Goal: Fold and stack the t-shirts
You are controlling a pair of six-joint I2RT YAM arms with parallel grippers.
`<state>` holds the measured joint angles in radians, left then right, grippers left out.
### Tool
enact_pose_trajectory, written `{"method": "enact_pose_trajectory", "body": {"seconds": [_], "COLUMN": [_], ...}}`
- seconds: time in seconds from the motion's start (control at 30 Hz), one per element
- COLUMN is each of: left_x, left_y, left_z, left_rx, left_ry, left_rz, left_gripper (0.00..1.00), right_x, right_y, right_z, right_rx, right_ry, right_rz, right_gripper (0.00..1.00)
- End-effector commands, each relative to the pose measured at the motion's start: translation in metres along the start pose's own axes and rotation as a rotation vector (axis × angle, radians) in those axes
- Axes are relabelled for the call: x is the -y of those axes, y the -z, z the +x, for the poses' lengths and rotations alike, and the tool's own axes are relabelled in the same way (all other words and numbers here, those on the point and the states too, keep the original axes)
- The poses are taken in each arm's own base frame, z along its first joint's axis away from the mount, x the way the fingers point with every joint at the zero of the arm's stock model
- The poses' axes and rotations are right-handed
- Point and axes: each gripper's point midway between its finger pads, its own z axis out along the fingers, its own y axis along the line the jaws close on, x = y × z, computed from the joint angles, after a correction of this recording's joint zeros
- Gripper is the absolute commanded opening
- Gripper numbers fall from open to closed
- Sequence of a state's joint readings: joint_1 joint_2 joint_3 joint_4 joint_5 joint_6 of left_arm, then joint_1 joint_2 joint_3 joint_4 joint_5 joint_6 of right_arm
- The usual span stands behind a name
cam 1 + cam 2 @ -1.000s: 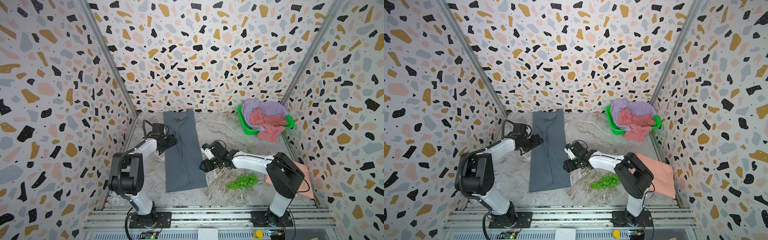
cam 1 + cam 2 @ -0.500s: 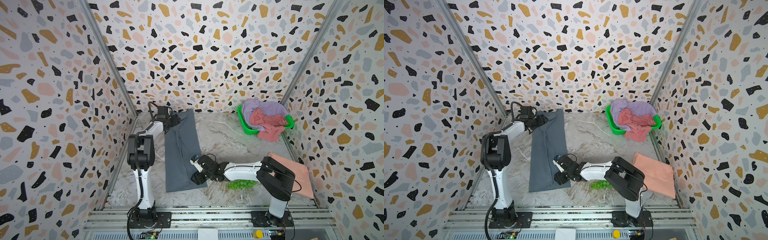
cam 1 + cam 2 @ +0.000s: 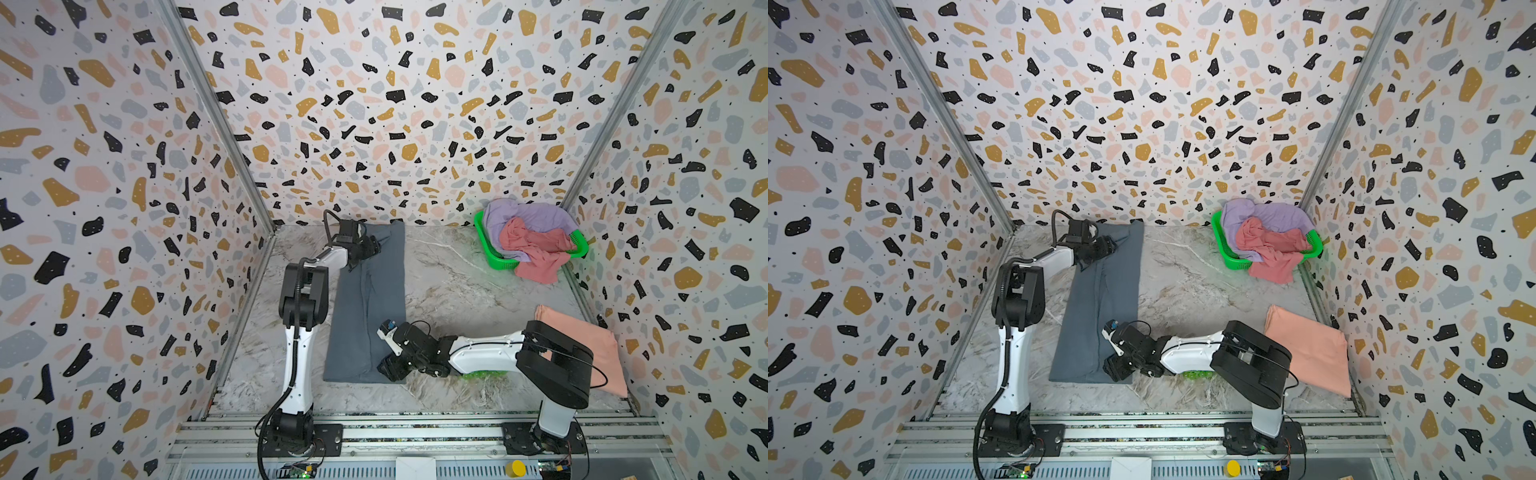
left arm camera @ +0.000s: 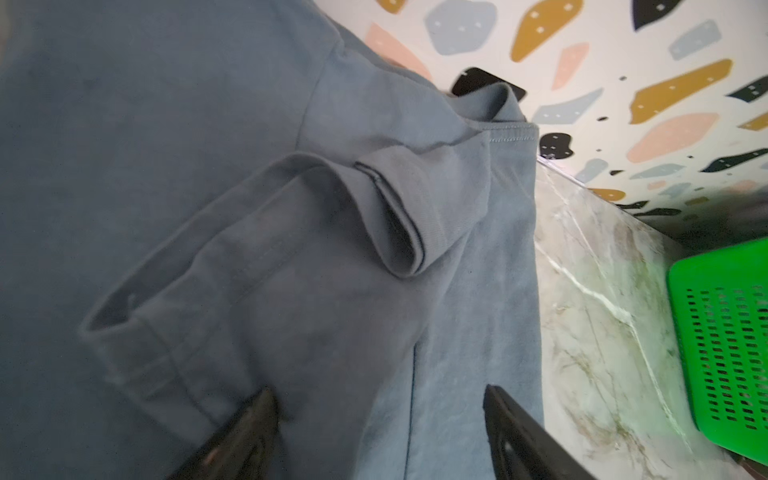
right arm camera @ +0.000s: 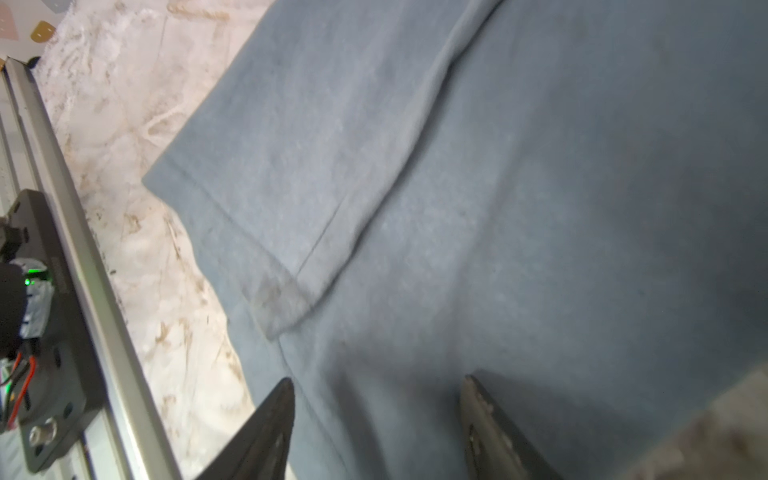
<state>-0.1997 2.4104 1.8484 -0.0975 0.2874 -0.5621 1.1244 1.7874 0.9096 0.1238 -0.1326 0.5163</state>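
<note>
A slate grey t-shirt (image 3: 365, 307) (image 3: 1100, 307) lies folded lengthwise as a long strip on the marble table. My left gripper (image 3: 374, 249) (image 3: 1111, 245) is at its far collar end; in the left wrist view it (image 4: 378, 395) stands open just over the cloth (image 4: 208, 166) beside a folded sleeve. My right gripper (image 3: 390, 368) (image 3: 1115, 370) is at the near right corner, open over the hem (image 5: 376, 380). Lilac (image 3: 528, 216) and rose pink (image 3: 536, 253) t-shirts sit crumpled in the basket. A folded salmon peach t-shirt (image 3: 582, 345) lies at the right.
The green mesh basket (image 3: 490, 249) (image 4: 727, 340) stands in the far right corner, the pink shirt hanging over its rim. Green grapes (image 3: 478, 375) peek out from under my right arm. Patterned walls enclose three sides; a metal rail (image 5: 83, 249) runs along the front.
My left gripper went from the shirt's left edge up to its far end. My right gripper slid along the right edge down to the near corner.
</note>
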Motion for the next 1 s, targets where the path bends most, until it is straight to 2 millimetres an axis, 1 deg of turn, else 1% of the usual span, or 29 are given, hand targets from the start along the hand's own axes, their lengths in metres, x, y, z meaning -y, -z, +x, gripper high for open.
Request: {"method": "enact_pose_trajectory", "body": {"seconds": [0.0, 0.1, 0.13, 0.2, 0.27, 0.33, 0.37, 0.4, 0.47, 0.53, 0.6, 0.63, 0.7, 0.77, 0.8, 0.83, 0.9, 0.97], "left_x": [0.007, 0.013, 0.017, 0.027, 0.037, 0.047, 0.051, 0.054, 0.057, 0.057, 0.058, 0.056, 0.049, 0.037, 0.030, 0.017, -0.003, -0.028], "left_y": [-0.023, -0.020, -0.017, -0.010, 0.002, 0.022, 0.031, 0.044, 0.070, 0.101, 0.129, 0.143, 0.167, 0.191, 0.204, 0.217, 0.239, 0.257], "left_z": [0.039, 0.031, 0.027, 0.015, 0.003, -0.011, -0.014, -0.018, -0.021, -0.018, -0.010, -0.003, 0.017, 0.039, 0.050, 0.063, 0.086, 0.113], "left_rx": [-0.086, -0.061, -0.053, -0.037, -0.016, 0.019, 0.029, 0.040, 0.052, 0.066, 0.066, 0.057, 0.024, 0.007, 0.005, 0.000, -0.004, -0.028], "left_ry": [0.043, 0.062, 0.060, 0.054, 0.037, 0.020, 0.015, 0.009, 0.000, -0.004, -0.007, -0.007, -0.004, 0.009, 0.006, 0.009, 0.001, 0.015], "left_rz": [0.024, 0.036, 0.046, 0.064, 0.063, 0.060, 0.057, 0.052, 0.029, -0.001, -0.009, -0.030, -0.062, -0.104, -0.129, -0.177, -0.233, -0.296], "left_gripper": [0.80, 0.80, 0.80, 0.80, 0.81, 0.81, 0.81, 0.81, 0.81, 0.81, 0.81, 0.81, 0.81, 0.81, 0.81, 0.81, 0.82, 0.82], "right_x": [0.039, 0.051, 0.053, 0.053, 0.060, 0.065, 0.066, 0.067, 0.062, 0.058, 0.056, 0.056, 0.056, 0.057, 0.058, 0.058, 0.058, 0.053], "right_y": [0.009, 0.020, 0.024, 0.031, 0.039, 0.047, 0.049, 0.051, 0.053, 0.053, 0.053, 0.053, 0.053, 0.054, 0.056, 0.058, 0.065, 0.074], "right_z": [0.061, 0.060, 0.058, 0.054, 0.052, 0.054, 0.056, 0.059, 0.064, 0.072, 0.078, 0.080, 0.082, 0.081, 0.081, 0.079, 0.074, 0.067], "right_rx": [-0.179, -0.161, -0.150, -0.133, -0.124, -0.110, -0.108, -0.106, -0.107, -0.117, -0.124, -0.125, -0.129, -0.126, -0.125, -0.121, -0.100, -0.066], "right_ry": [-0.095, -0.120, -0.122, -0.108, -0.100, -0.093, -0.092, -0.091, -0.090, -0.076, -0.057, -0.052, -0.044, -0.042, -0.042, -0.042, -0.058, -0.092], "right_rz": [0.156, 0.193, 0.201, 0.206, 0.253, 0.276, 0.275, 0.269, 0.229, 0.211, 0.200, 0.201, 0.203, 0.210, 0.217, 0.225, 0.240, 0.226], "right_gripper": [0.64, 0.64, 0.64, 0.65, 0.65, 0.65, 0.65, 0.65, 0.65, 0.65, 0.65, 0.65, 0.65, 0.65, 0.65, 0.65, 0.66, 0.67]}}
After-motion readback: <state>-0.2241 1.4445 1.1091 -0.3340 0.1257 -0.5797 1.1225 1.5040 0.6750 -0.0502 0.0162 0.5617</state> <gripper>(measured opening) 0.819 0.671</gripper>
